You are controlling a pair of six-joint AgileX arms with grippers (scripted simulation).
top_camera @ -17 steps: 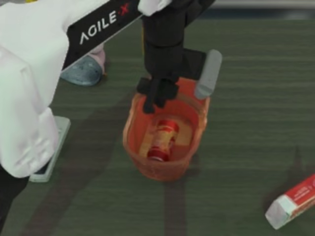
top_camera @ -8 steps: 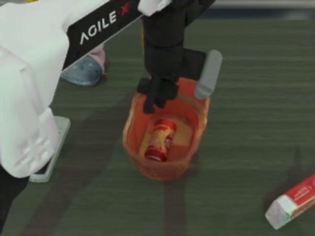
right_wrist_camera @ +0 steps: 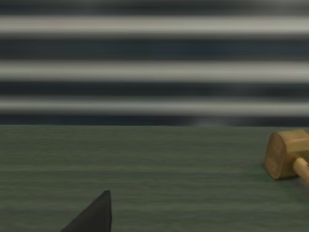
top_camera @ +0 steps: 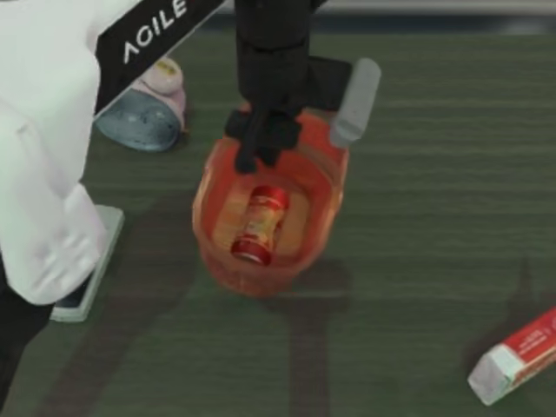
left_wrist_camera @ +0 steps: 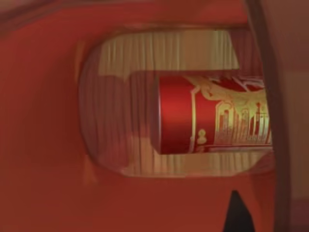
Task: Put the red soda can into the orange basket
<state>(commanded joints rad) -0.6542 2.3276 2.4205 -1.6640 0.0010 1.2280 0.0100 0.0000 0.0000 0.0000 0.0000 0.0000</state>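
Observation:
The red soda can (top_camera: 259, 227) lies on its side on the pale slatted bottom of the orange basket (top_camera: 208, 252), its silver top toward the front. Up close in the left wrist view, the can (left_wrist_camera: 207, 116) rests free inside the basket wall (left_wrist_camera: 48, 121). My left gripper (top_camera: 258, 152) is closed on the basket's back rim, above the can and not touching it; one dark fingertip (left_wrist_camera: 234, 215) shows. My right gripper is parked out of the top view, open, with one fingertip (right_wrist_camera: 99, 212) showing over the green table.
A blue-and-pink shoe (top_camera: 143, 117) lies back left of the basket. A flat white-edged item (top_camera: 87, 269) sits at the left, partly under my left arm. A red-and-white carton (top_camera: 517, 356) lies front right. A wooden mallet (right_wrist_camera: 285, 154) shows in the right wrist view.
My left gripper has moved back and to the left. The basket, with the can lying in it, has shifted the same way. The shoe and carton have stayed put.

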